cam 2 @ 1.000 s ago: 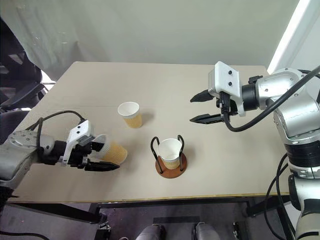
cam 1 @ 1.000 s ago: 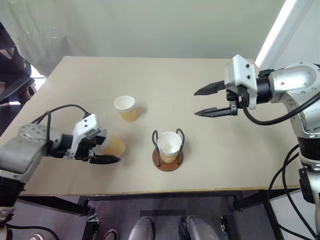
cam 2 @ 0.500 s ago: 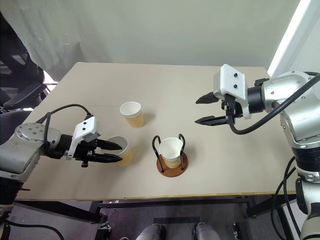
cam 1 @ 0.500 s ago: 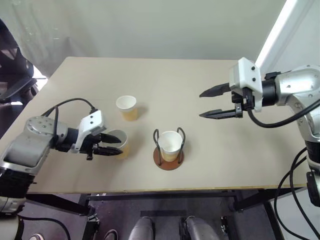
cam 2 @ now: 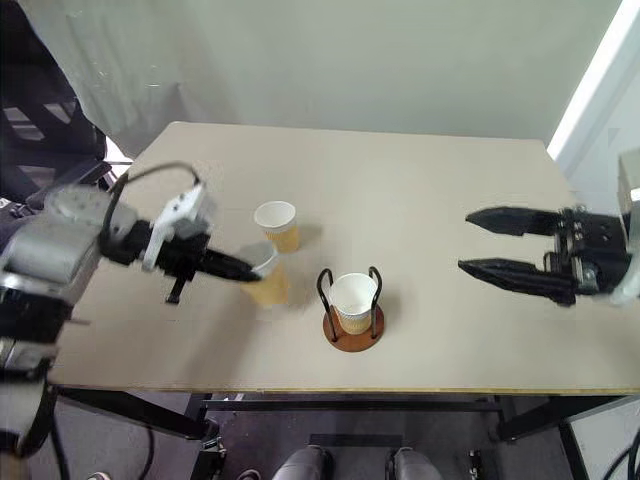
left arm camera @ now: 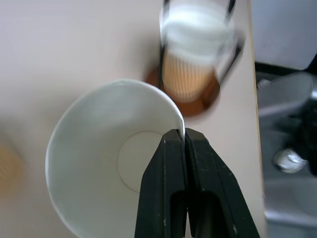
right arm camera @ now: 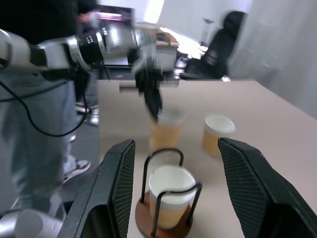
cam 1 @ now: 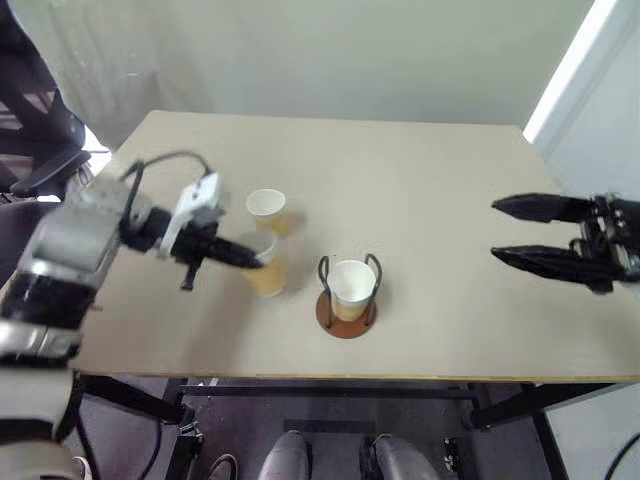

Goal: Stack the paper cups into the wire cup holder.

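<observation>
Our left fingers (left arm camera: 174, 163) are pinched tight on the rim of a cup (cam 1: 266, 268), one inside and one outside, and the cup looks lifted just clear of the table (cam 1: 420, 180), though we cannot be sure from above. Our right gripper (cam 2: 478, 242) hangs over the table's right side, its fingers spread apart with nothing between them. The holder (cam 1: 346, 297) stands near the front edge with one cup (cam 1: 350, 286) inside its wire loops, the held cup is just to its left, and a third cup (cam 1: 267, 210) stands upright behind that one
</observation>
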### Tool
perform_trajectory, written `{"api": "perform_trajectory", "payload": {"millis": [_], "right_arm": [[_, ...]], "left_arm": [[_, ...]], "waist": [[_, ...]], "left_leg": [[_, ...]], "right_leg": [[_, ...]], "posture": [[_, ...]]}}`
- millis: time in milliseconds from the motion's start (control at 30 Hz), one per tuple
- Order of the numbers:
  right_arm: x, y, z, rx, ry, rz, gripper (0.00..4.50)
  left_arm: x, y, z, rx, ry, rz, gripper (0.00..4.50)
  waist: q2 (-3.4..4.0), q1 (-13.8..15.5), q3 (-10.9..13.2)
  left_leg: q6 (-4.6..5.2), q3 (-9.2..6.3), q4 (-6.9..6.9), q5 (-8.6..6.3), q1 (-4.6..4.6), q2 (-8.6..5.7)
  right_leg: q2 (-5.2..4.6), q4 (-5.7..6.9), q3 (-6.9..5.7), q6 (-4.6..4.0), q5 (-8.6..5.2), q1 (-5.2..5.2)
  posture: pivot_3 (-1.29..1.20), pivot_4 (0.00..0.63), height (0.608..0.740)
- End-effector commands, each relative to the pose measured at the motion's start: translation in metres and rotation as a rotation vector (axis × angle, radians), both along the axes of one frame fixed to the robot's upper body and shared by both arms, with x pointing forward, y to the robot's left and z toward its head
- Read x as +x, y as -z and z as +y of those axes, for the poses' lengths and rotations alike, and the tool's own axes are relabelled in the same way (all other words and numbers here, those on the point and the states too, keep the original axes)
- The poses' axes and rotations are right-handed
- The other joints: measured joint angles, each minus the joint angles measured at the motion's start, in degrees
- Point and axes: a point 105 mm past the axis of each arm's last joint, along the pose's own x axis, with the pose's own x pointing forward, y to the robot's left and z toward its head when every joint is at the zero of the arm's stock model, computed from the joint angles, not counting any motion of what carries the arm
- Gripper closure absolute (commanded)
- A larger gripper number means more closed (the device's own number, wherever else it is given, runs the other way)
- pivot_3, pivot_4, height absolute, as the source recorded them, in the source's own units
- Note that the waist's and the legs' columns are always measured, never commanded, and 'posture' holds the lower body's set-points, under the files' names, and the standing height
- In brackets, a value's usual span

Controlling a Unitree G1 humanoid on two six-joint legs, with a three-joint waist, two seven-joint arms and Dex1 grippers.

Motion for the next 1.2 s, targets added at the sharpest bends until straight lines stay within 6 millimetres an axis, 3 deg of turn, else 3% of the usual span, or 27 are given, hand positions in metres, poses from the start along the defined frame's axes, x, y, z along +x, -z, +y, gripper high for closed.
{"api": "perform_trajectory", "payload": {"millis": [33, 233, 333, 533, 833, 1200], "right_arm": [[-0.006, -0.001, -0.005, -0.022, 0.079, -0.061, 1.78], [-0.007, 0.004, -0.012, -0.052, 0.166, -0.085, 1.78], [-0.008, 0.005, -0.01, -0.054, 0.179, -0.099, 1.78], [-0.015, 0.009, 0.004, -0.047, 0.165, -0.106, 1.78], [-0.026, 0.006, 0.011, -0.057, 0.214, -0.13, 1.78], [-0.044, 0.021, 0.002, -0.1, 0.29, -0.05, 1.78]], "left_arm": [[-0.006, -0.026, -0.019, 0.001, 0.158, -0.054, 4.46], [-0.008, -0.056, -0.065, -0.003, 0.378, -0.148, 4.46], [-0.013, -0.057, -0.086, 0.012, 0.484, -0.154, 4.46], [-0.016, -0.053, -0.11, 0.023, 0.596, -0.154, 4.46], [-0.016, -0.034, -0.129, 0.07, 0.683, -0.128, 4.46], [-0.017, -0.036, -0.137, 0.083, 0.724, -0.15, 4.46]], "waist": [[0.07, -0.09, 0.01], [0.1, -0.27, 0.01], [0.12, -0.08, 0.03], [0.24, 0.07, 0.09], [0.26, 0.66, 0.1], [0.27, 1.09, 0.11]], "left_leg": [[0.1, 0.04, 0.01, 0.03, -0.03, -0.08], [0.38, 0.08, 0.47, -0.04, -0.33, -0.13], [0.56, 0.08, 0.8, -0.22, -0.49, -0.18], [0.89, 0.26, 0.92, -0.51, -0.75, -0.23], [1.41, 0.48, 1.49, -1.09, -1.08, -0.35], [1.88, 0.62, 2.07, -1.61, -1.12, -0.83]], "right_leg": [[-0.04, -0.04, 0.08, 0.11, 0.06, 0.02], [-0.06, -0.17, 0.22, 0.69, 0.14, 0.04], [-0.04, -0.23, 0.22, 0.94, 0.11, 0.08], [-0.02, -0.86, 0.44, 1.82, 0.63, 0.12], [-0.02, -0.92, 0.94, 2.47, 0.48, 0.08], [-0.32, -0.95, 1.45, 2.95, 0.39, 0.18]], "posture": [[0.0, 0.15, 0.74], [0.0, 0.15, 0.74], [0.0, 0.15, 0.74], [0.0, 0.15, 0.74], [0.0, 0.15, 0.74], [0.0, 0.15, 0.74]]}}
